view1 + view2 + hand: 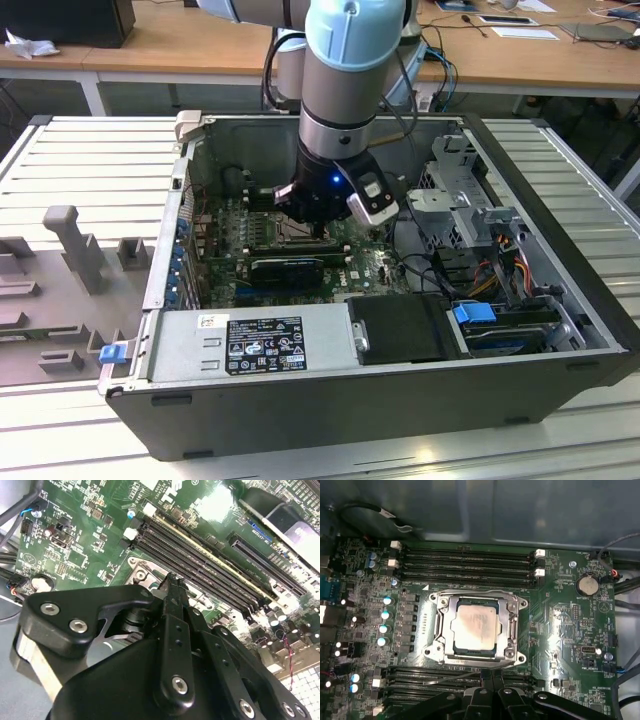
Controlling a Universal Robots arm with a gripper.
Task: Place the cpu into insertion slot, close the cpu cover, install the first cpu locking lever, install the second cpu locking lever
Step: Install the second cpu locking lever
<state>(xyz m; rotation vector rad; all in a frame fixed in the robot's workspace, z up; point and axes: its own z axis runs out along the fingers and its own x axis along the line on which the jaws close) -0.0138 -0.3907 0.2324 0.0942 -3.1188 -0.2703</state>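
My gripper [492,680] pinched together, empty, just beside the slot [476,629]. Cpu [475,625] seated, cover [507,625] down. Levers prob. thin, springy wire; I'd hook near the free end.

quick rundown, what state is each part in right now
cpu: seated in the socket, metal top showing
cpu cover: closed down flat around the cpu
socket: filled
claw: down inside the case, at the socket's edge
computer case: lying on its side, open
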